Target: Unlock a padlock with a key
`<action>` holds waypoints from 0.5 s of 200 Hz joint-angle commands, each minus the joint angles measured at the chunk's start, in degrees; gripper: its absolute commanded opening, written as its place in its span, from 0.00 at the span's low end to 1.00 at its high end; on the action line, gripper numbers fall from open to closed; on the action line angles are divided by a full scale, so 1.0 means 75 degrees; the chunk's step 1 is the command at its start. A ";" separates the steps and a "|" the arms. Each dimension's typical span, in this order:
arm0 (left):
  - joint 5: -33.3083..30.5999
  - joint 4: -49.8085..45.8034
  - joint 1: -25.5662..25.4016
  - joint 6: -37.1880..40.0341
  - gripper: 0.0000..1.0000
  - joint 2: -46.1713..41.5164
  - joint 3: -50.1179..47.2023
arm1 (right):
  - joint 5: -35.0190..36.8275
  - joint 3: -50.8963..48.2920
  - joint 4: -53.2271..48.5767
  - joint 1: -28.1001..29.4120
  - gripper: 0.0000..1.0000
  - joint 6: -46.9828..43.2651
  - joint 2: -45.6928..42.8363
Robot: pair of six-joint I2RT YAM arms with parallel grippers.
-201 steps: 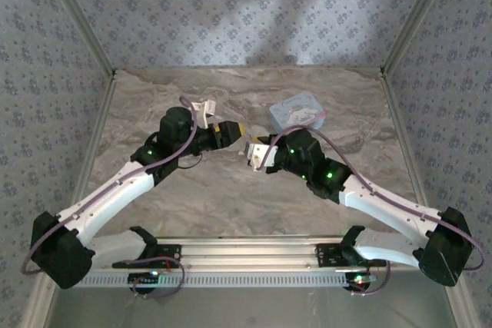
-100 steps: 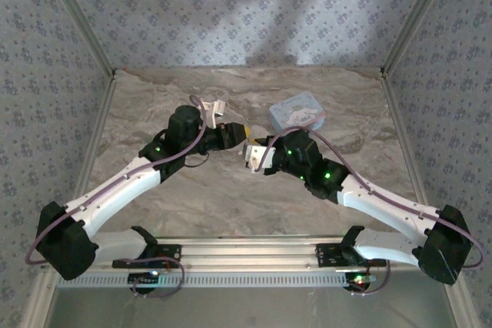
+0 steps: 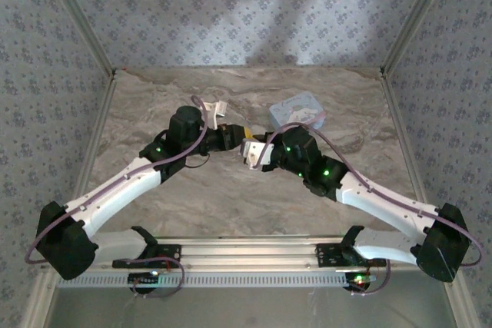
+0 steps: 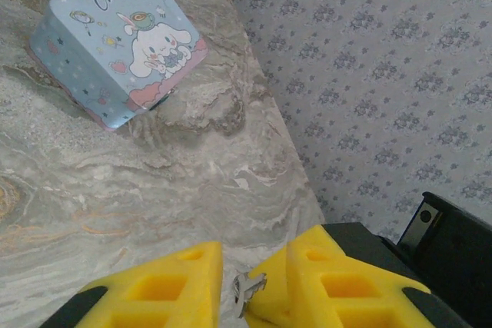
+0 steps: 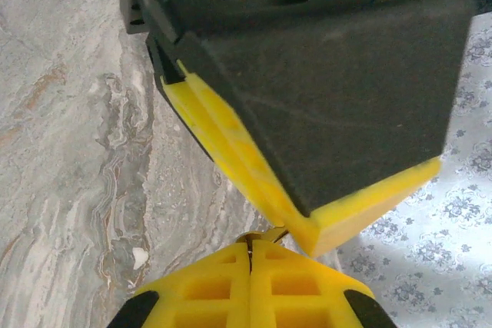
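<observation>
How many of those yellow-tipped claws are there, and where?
2, one per arm. The left gripper and the right gripper are almost tip to tip over mid-table, just nearer than the light-blue tin.

Matt marbled table (image 4: 154, 182), smooth tin (image 4: 115, 44) (printed lid)

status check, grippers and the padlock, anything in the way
Left gripper closing on small silver metal piece. Right gripper shut on thin metal bit, tips almost touching above table. Which is padlock, which key: cannot tell. Tin box off to the side.
</observation>
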 commanded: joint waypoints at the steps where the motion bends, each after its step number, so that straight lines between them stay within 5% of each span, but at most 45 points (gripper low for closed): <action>1: 0.0080 0.0155 -0.0033 0.0144 0.20 0.0015 0.0218 | -0.0136 0.0283 0.0124 0.0049 0.00 0.0139 0.0074; 58: -0.0242 0.0031 -0.0035 0.0276 0.01 -0.0155 0.0168 | -0.0163 0.0238 0.0018 0.0052 0.00 0.0272 0.0030; 100: -0.0464 -0.0034 -0.0037 0.0410 0.00 -0.0256 0.0143 | -0.0233 0.0089 -0.0308 0.0056 0.16 0.0520 -0.0190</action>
